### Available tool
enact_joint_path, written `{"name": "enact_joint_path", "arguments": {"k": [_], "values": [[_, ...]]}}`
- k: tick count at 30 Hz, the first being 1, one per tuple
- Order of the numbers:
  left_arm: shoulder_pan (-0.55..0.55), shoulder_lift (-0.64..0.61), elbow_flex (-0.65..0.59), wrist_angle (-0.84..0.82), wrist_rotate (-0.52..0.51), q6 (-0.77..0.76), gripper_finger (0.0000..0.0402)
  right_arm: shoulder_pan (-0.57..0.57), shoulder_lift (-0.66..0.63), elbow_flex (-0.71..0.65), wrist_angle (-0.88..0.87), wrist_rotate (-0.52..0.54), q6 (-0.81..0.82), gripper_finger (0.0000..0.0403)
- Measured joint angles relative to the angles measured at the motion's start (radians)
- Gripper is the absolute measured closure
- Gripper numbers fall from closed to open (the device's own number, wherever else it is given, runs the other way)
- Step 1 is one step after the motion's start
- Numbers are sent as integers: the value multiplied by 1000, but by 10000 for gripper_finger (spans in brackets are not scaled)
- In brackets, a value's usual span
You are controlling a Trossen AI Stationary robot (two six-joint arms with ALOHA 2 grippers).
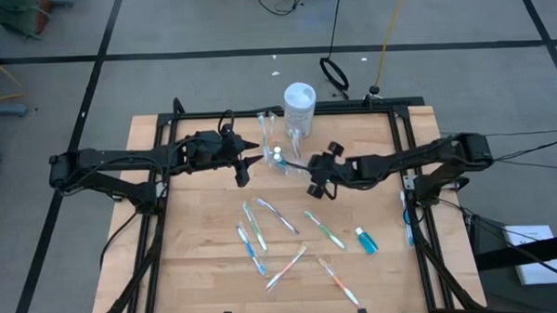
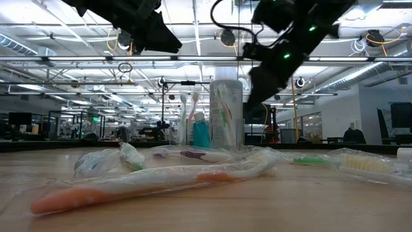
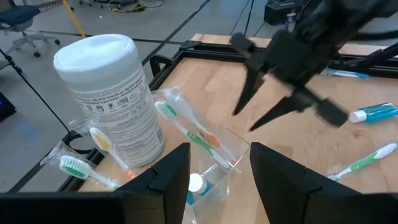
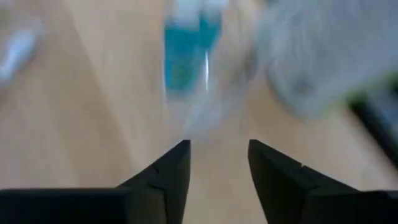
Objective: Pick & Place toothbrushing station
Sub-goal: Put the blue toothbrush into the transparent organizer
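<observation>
Station (image 3: 214,171) at counter (image 1: 208,270) far edge, just beside white-capped canister (image 1: 299,107); holds brush, small tube. Left end effector (image 1: 243,165) hovers above it, fingers apart, likely waiting. Right end effector (image 1: 318,178) near, facing station, fingers apart, moving off, likely toward blue tube at table's right. Wrapped brushes (image 1: 254,246) lie nearer front, awaiting loading.
</observation>
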Motion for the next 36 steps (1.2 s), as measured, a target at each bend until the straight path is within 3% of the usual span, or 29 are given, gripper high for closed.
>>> {"name": "enact_joint_path", "arguments": {"k": [3, 7, 21, 29, 36], "values": [[0, 0, 0, 0, 0, 0, 229, 34, -68, -1, -162, -38, 204, 236], [0, 0, 0, 1, 0, 0, 229, 70, -122, -1, -383, -184, 454, 233], [0, 0, 0, 7, 0, 0, 229, 320, -121, -2, -938, -848, 1122, 268], [0, 0, 0, 30, 0, 0, 229, 465, -121, -23, -1060, -948, 1470, 269], [0, 0, 0, 91, 0, 32, 229, 503, -120, -122, -1049, -986, 1555, 269]]}}
